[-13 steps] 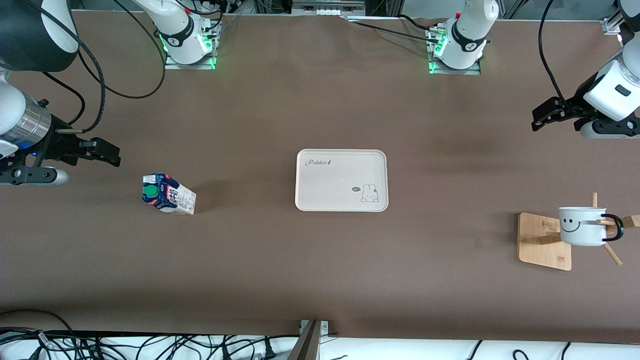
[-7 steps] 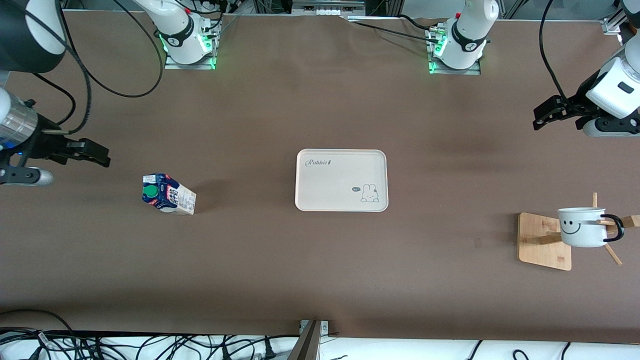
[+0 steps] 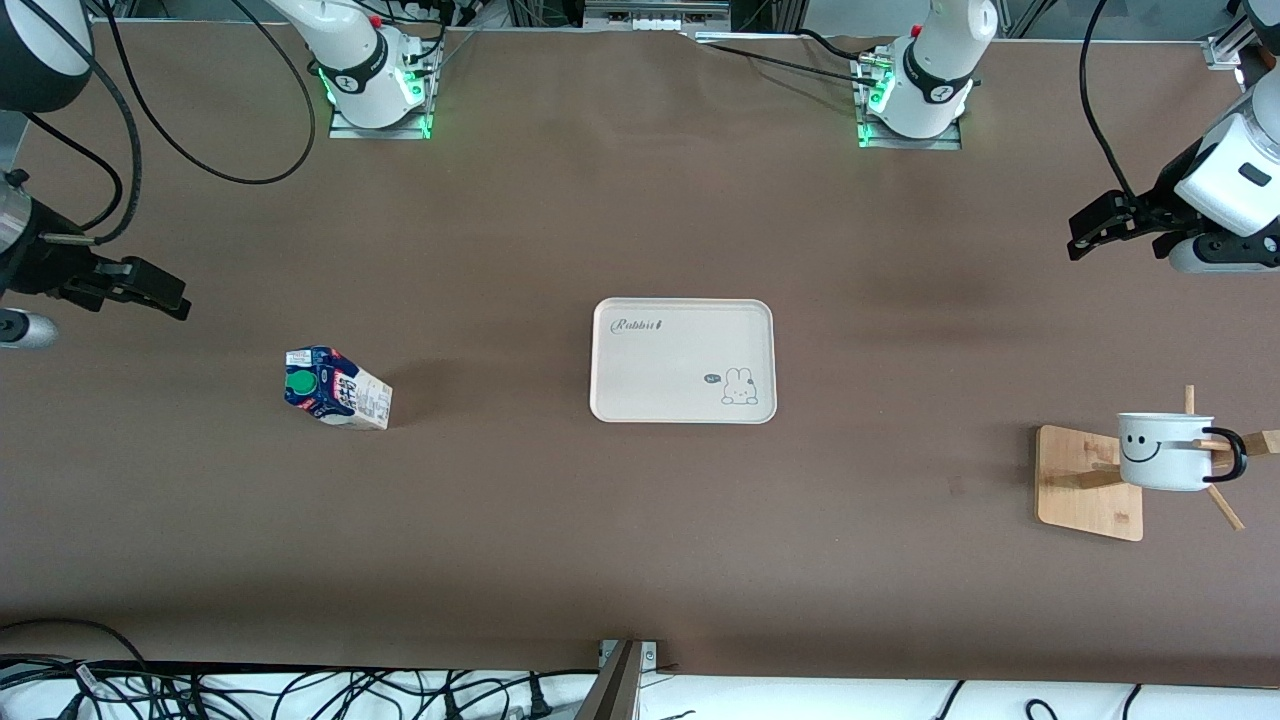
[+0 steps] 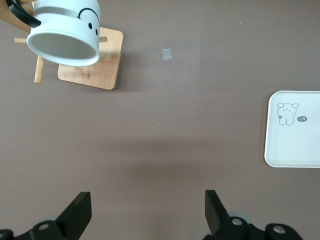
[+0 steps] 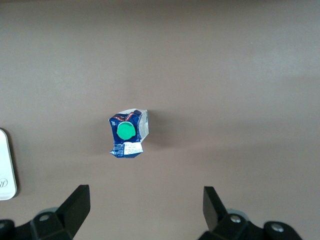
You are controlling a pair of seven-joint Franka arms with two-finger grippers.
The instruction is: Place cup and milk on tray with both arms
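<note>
The cream tray (image 3: 683, 360) lies mid-table with nothing on it; parts of it show in the left wrist view (image 4: 295, 130) and the right wrist view (image 5: 6, 167). The milk (image 3: 335, 388) stands toward the right arm's end, green cap up (image 5: 127, 132). The smiley cup (image 3: 1165, 452) hangs on a wooden rack at the left arm's end (image 4: 65, 30). My right gripper (image 3: 165, 295) (image 5: 146, 197) hovers open over bare table, apart from the milk. My left gripper (image 3: 1085, 232) (image 4: 148, 200) hovers open over bare table, apart from the cup. Both hold nothing.
The wooden rack (image 3: 1090, 483) has a flat base and pegs sticking out around the cup. The arm bases (image 3: 375, 90) (image 3: 915, 95) stand along the table's edge farthest from the front camera. Cables (image 3: 300, 690) lie along the nearest edge.
The right gripper has drawn back toward the right arm's end of the table, away from the milk. The left gripper has barely shifted. Milk, cup and tray have not moved.
</note>
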